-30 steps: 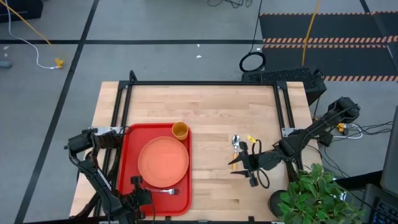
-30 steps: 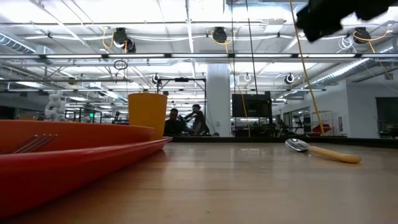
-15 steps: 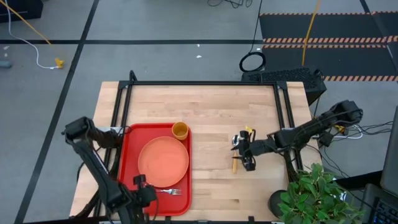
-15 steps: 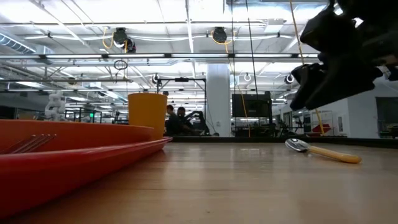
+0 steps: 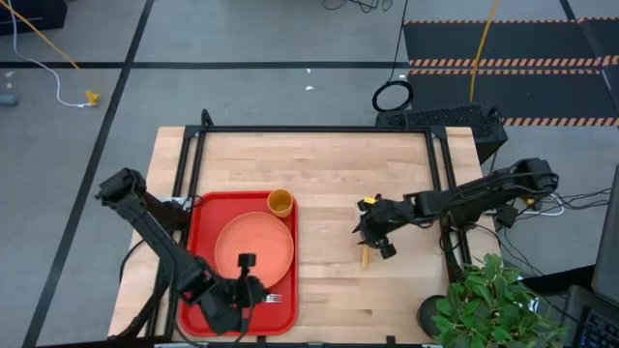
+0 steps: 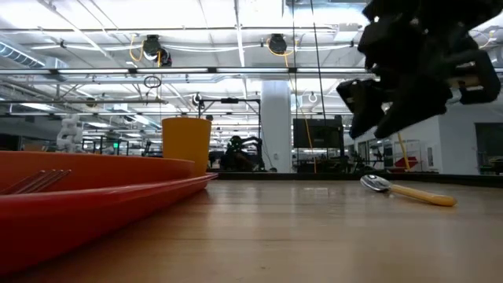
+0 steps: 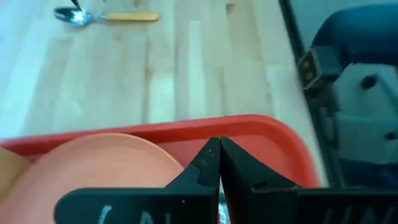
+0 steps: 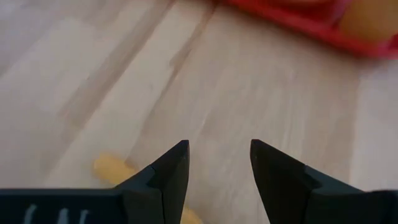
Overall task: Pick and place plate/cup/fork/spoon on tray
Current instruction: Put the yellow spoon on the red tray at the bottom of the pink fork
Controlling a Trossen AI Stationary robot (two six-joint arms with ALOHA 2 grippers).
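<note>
The red tray (image 5: 198, 242) holds the salmon plate (image 5: 253, 247), the yellow cup (image 5: 280, 202) at its far right corner, and the fork (image 5: 272, 298) near its front edge. My left gripper (image 5: 253, 288) is shut and hovers over the tray's front right part, beside the plate (image 7: 93, 168). The spoon (image 6: 409, 191) lies flat on the bare wood to the right of the tray. My right gripper (image 5: 361, 230) is open above it. Only the orange handle (image 5: 365, 258) shows from above, and again in the right wrist view (image 8: 112, 167).
A black metal frame (image 5: 309, 129) runs along the table's far edge and sides. A potted plant (image 5: 488, 295) stands off the near right corner. Bare wood lies between the tray and the spoon.
My right gripper has come down and gone toward the far edge and a little left, until it is over the spoon. My left gripper has gone toward the table's right edge over the tray's front. The fork and the spoon have stayed where they were.
</note>
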